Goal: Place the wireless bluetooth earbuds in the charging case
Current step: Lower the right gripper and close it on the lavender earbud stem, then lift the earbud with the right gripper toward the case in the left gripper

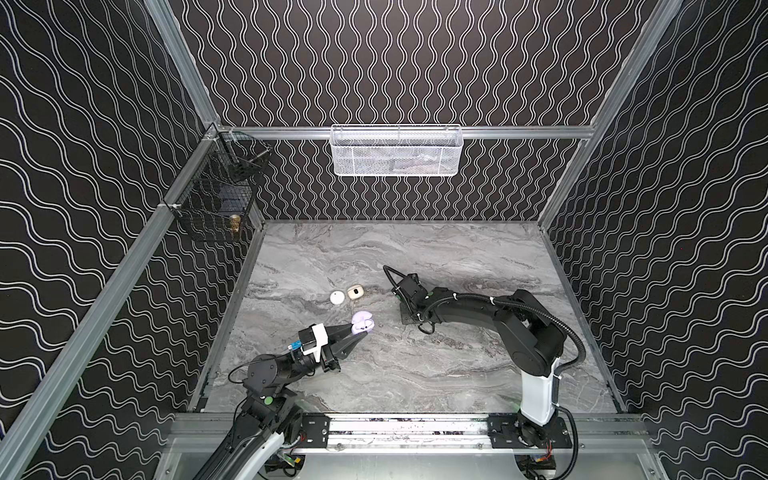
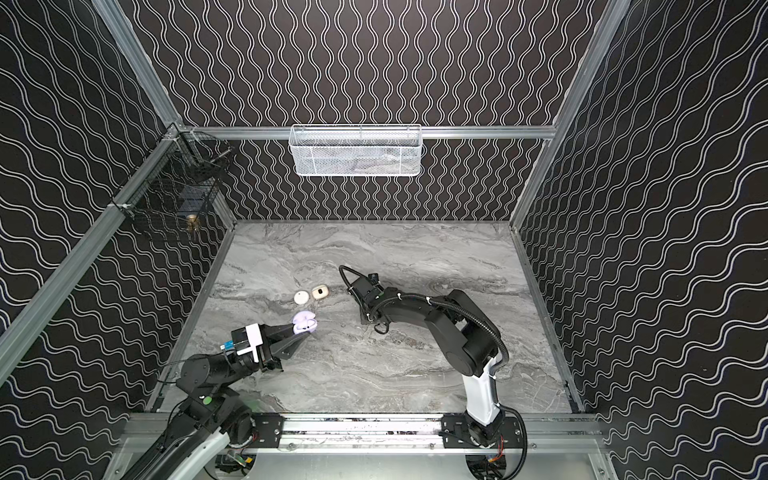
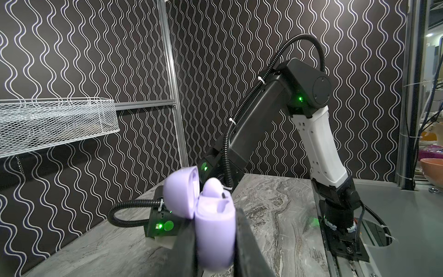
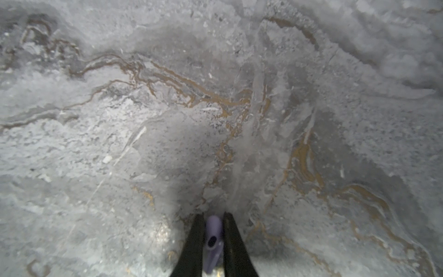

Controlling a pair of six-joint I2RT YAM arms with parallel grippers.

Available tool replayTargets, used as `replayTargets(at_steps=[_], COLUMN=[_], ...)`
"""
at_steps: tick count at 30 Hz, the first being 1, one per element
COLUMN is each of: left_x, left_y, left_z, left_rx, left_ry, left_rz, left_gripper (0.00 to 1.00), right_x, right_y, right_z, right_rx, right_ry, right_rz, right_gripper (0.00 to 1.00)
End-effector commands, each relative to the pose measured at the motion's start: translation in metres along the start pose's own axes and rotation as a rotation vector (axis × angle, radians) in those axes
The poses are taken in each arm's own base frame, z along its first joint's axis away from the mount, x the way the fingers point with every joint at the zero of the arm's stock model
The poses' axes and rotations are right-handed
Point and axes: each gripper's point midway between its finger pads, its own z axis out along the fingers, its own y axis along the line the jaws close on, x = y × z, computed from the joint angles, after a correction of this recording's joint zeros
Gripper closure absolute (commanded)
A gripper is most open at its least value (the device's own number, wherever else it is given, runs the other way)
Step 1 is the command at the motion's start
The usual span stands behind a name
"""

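A: Where do we find the case?
B: We see the lavender charging case (image 3: 215, 227) pinched between the two dark fingers of the left gripper (image 1: 360, 332), held upright with its lid (image 3: 181, 189) swung open. Its base does not touch the marble table (image 1: 457, 374), as the fingers hold it well up in the air.
A: And the earbuds?
B: We make out one seated earbud (image 3: 213, 189) in the case, its rounded head poking up. The close range blurs it, and its stem is hidden inside. The other, a lavender earbud (image 4: 212, 239), sits between the fingers of the right gripper (image 4: 213, 217), which are drawn in narrow against it, low over the marble.
A: Do we see all of that bud?
B: No, its lower end is cut off by the frame edge in the right wrist view. In both top views the right gripper's tips are hidden under its own wrist and cable, apart from the case.
A: Anything else on the table?
B: A white round case (image 1: 337, 297) and a tan case (image 1: 355, 292) lie side by side just beyond the lavender one. We cannot tell whether either is open or holds buds, as they are too small. The contents of the white mesh basket (image 1: 395, 151) on the back rail are also unclear to us
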Motion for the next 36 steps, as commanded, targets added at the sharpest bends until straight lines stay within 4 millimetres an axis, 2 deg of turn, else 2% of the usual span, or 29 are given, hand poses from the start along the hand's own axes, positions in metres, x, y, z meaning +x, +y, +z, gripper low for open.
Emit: replayTargets(at_steps=[1,5,10,12,14,17,20,22,24,27,29,33,36], left_x=[-0.005,-0.004,0.002,0.005,0.009,0.010,0.009,0.006,0.003,0.000,0.001,0.000,-0.003], left_y=[0.000,0.002,0.012,0.018,0.024,0.030,0.033,0.034,0.034,0.035,0.037,0.037,0.038], left_z=[0.001,0.002,0.002,0.001,0.000,0.000,0.001,0.001,0.001,-0.001,-0.002,-0.003,-0.004], left_rx=[0.000,-0.005,-0.058,-0.094,-0.130,-0.162,-0.176,-0.180,-0.185,-0.194,-0.207,-0.215,-0.224], left_ry=[-0.022,-0.018,0.001,0.008,0.020,0.032,0.035,0.028,0.018,0.010,0.007,0.003,0.003], left_rz=[0.016,0.018,0.021,0.024,0.029,0.033,0.035,0.036,0.035,0.038,0.035,0.025,0.012], left_gripper=[1.00,1.00,1.00,1.00,1.00,1.00,1.00,1.00,1.00,1.00,1.00,1.00,1.00], right_x=[0.018,0.009,-0.032,-0.048,-0.064,-0.075,-0.075,-0.071,-0.065,-0.055,-0.050,-0.049,-0.051], right_y=[-0.009,-0.008,-0.005,-0.001,0.004,0.021,0.043,0.060,0.077,0.105,0.122,0.146,0.157], right_z=[-0.002,-0.013,-0.074,-0.110,-0.158,-0.234,-0.302,-0.339,-0.366,-0.391,-0.401,-0.403,-0.398], right_rx=[0.022,0.007,-0.061,-0.096,-0.118,-0.177,-0.295,-0.387,-0.444,-0.496,-0.526,-0.553,-0.536], right_ry=[0.065,0.024,-0.162,-0.267,-0.392,-0.587,-0.754,-0.838,-0.899,-0.955,-0.985,-1.004,-1.005], right_rz=[0.000,0.017,0.067,0.079,0.091,0.083,0.067,0.044,0.016,-0.042,-0.073,-0.114,-0.130], right_gripper=[0.88,0.92,0.95,0.97,0.98,0.98,0.98,0.98,0.98,0.99,0.98,0.98,0.99])
